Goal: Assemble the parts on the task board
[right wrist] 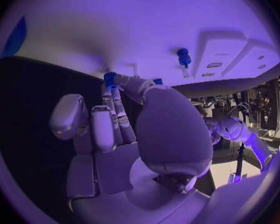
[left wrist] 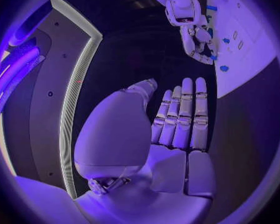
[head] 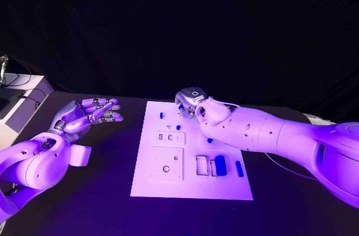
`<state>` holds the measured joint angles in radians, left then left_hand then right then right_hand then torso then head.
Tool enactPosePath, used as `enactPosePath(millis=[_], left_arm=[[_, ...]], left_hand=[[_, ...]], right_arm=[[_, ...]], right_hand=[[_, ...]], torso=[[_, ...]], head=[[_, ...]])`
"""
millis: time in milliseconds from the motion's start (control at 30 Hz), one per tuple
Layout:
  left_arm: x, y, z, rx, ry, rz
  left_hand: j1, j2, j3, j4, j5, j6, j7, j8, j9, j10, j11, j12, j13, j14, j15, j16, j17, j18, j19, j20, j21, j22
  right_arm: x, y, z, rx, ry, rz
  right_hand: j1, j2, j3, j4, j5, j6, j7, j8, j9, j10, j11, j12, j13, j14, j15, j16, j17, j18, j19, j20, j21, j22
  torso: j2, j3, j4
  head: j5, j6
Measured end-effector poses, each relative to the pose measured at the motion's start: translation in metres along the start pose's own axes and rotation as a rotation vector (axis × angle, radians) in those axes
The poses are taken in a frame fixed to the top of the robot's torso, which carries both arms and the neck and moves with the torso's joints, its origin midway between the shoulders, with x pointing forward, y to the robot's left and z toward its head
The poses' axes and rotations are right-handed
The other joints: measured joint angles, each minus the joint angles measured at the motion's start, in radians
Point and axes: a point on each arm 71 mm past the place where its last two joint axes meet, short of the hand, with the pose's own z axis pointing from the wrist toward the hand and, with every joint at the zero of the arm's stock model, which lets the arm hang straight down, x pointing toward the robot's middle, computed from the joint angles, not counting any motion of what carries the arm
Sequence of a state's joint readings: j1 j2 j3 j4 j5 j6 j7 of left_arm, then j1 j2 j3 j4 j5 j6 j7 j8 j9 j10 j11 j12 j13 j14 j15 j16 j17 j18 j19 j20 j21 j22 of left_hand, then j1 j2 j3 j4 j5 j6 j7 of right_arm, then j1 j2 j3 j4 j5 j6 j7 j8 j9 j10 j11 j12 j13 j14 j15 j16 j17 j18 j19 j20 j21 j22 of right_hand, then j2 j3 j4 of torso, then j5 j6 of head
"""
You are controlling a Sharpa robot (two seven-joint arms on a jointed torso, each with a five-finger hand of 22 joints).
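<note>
Both hands differ: left hand (head: 88, 114) idle, fingers apart (off the task board (head: 150, 184)); right hand (head: 196, 105) fingers pinch a blue part (right wrist: 109, 79).

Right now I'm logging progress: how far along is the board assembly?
Early. One blue peg already stands in the task board. The right hand fingers touch a small blue part at the far end. Loose blue pieces still lie near the front. The left hand holds nothing.

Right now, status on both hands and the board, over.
Left hand open, off the board's left side, holding nothing. Right hand over the task board far end, fingertips at a small blue part; grip unclear. Nothing in the way.
</note>
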<state>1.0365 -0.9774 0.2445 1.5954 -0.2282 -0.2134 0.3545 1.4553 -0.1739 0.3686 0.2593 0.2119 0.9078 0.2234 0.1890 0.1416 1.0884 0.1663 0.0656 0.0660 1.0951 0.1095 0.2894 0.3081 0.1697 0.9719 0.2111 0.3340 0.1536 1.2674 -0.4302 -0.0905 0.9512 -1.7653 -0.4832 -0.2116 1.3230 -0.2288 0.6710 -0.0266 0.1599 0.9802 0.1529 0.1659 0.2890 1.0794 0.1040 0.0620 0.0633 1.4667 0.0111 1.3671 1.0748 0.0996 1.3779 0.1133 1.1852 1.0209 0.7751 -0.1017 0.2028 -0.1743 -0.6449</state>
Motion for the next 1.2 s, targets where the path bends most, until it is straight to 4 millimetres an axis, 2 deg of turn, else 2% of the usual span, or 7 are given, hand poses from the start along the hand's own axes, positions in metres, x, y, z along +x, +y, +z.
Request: enactPosePath(millis=[267, 633, 733, 833, 900, 1067, 1200], left_arm=[[-0.001, 0.0, 0.0, -0.002, -0.002, 0.001], [-0.004, 0.001, 0.0, -0.004, -0.009, 0.005], [-0.006, 0.001, 0.0, -0.005, -0.012, 0.006], [-0.007, 0.002, 0.0, -0.006, -0.016, 0.008], [-0.008, 0.002, 0.0, -0.007, -0.018, 0.009], [-0.01, 0.006, -0.001, -0.013, -0.017, 0.008], [-0.01, 0.011, -0.003, -0.022, -0.013, 0.006]], left_hand=[[0.0, 0.0, 0.0, 0.0, 0.0, 0.0, 0.0, -0.003, -0.001, 0.0, 0.0, 0.0, 0.0, -0.004, 0.004, 0.0, 0.002, 0.0, 0.0, 0.0, 0.0, 0.0], [0.0, 0.0, 0.0, 0.0, 0.0, 0.0, 0.0, -0.003, -0.001, 0.0, 0.0, 0.0, 0.0, -0.004, 0.004, 0.0, 0.002, 0.0, 0.0, 0.0, 0.0, 0.0], [0.0, 0.0, 0.0, 0.0, 0.0, 0.0, 0.0, -0.003, -0.001, 0.0, 0.0, 0.0, 0.0, -0.004, 0.004, 0.0, 0.003, 0.0, -0.004, 0.004, 0.0, 0.0], [0.0, 0.0, 0.0, 0.0, 0.0, 0.0, 0.0, -0.003, -0.001, 0.0, 0.0, 0.0, 0.0, -0.004, 0.004, 0.0, 0.004, 0.0, -0.004, 0.004, 0.0, 0.001], [0.0, 0.0, 0.0, 0.0, 0.0, 0.0, 0.0, -0.003, -0.001, 0.0, 0.0, 0.0, 0.0, -0.004, 0.004, 0.0, 0.004, 0.0, -0.004, 0.004, 0.0, 0.001], [0.0, 0.0, 0.004, -0.004, 0.0, -0.004, 0.004, -0.006, -0.002, -0.005, 0.002, 0.0, 0.0, -0.004, 0.004, 0.002, 0.011, 0.0, -0.004, 0.004, 0.012, 0.005], [0.0, 0.0, 0.007, -0.007, 0.0, -0.004, 0.004, -0.008, -0.002, -0.007, 0.0, 0.0, 0.0, -0.004, 0.004, 0.005, 0.014, 0.0, -0.004, 0.004, 0.015, 0.007]], right_arm=[[-0.001, -0.004, -0.006, -0.007, -0.001, 0.013], [-0.015, -0.013, -0.025, -0.016, -0.047, 0.081], [-0.024, -0.023, -0.032, 0.001, -0.071, 0.122], [-0.033, -0.042, -0.039, 0.043, -0.086, 0.176], [-0.037, -0.057, -0.044, 0.082, -0.085, 0.218], [-0.039, -0.088, -0.057, 0.168, -0.055, 0.306], [-0.035, -0.105, -0.064, 0.225, 0.007, 0.363]], right_hand=[[0.016, -0.004, -0.098, 0.006, -0.019, -0.036, -0.015, -0.023, 0.0, -0.101, 0.016, 0.0, 0.0, 0.0, 0.007, -0.006, -0.03, 0.0, -0.018, 0.011, -0.062, -0.068], [0.049, 0.013, -0.207, 0.036, -0.023, -0.061, -0.022, -0.052, -0.008, -0.11, 0.017, 0.0, 0.001, -0.004, 0.011, -0.01, -0.04, 0.016, -0.019, 0.012, -0.082, -0.087], [0.054, 0.018, -0.221, 0.048, -0.023, -0.066, -0.017, -0.055, -0.01, -0.059, 0.006, 0.016, 0.008, -0.004, 0.011, -0.005, -0.028, 0.016, -0.015, 0.008, -0.082, -0.082], [0.053, 0.017, -0.2, 0.071, -0.004, -0.062, 0.006, -0.056, -0.01, 0.041, -0.007, 0.046, 0.025, 0.002, 0.001, 0.009, -0.007, 0.016, -0.003, -0.004, -0.08, -0.067], [0.047, -0.003, -0.187, 0.078, 0.032, -0.059, 0.005, -0.056, -0.01, 0.13, -0.017, 0.087, 0.051, 0.0, -0.008, 0.022, 0.014, 0.016, 0.007, -0.014, -0.065, -0.046], [0.044, -0.036, -0.247, 0.079, 0.09, -0.04, -0.011, -0.05, 0.002, 0.282, -0.056, 0.417, 0.338, 0.0, -0.037, 0.064, 0.098, -0.001, 0.051, -0.043, 0.036, 0.086], [0.047, -0.033, -0.293, 0.099, 0.106, -0.045, -0.005, -0.046, 0.008, 0.336, -0.048, 0.867, 0.811, 0.0, -0.037, 0.102, 0.191, -0.017, 0.077, -0.033, 0.104, 0.177]], torso=[[0.001, -0.0005, 0.0012], [0.002, 0.0007, -0.0014], [0.002, 0.0012, -0.0033], [0.002, 0.0029, -0.0066], [0.002, 0.0045, -0.01], [0.004, 0.0079, -0.0163], [0.007, 0.0114, -0.0182]], head=[[-0.001, 0.0], [0.002, 0.005], [0.0, 0.009], [0.0, 0.012], [0.0, 0.014], [-0.002, 0.02], [-0.006, 0.021]])
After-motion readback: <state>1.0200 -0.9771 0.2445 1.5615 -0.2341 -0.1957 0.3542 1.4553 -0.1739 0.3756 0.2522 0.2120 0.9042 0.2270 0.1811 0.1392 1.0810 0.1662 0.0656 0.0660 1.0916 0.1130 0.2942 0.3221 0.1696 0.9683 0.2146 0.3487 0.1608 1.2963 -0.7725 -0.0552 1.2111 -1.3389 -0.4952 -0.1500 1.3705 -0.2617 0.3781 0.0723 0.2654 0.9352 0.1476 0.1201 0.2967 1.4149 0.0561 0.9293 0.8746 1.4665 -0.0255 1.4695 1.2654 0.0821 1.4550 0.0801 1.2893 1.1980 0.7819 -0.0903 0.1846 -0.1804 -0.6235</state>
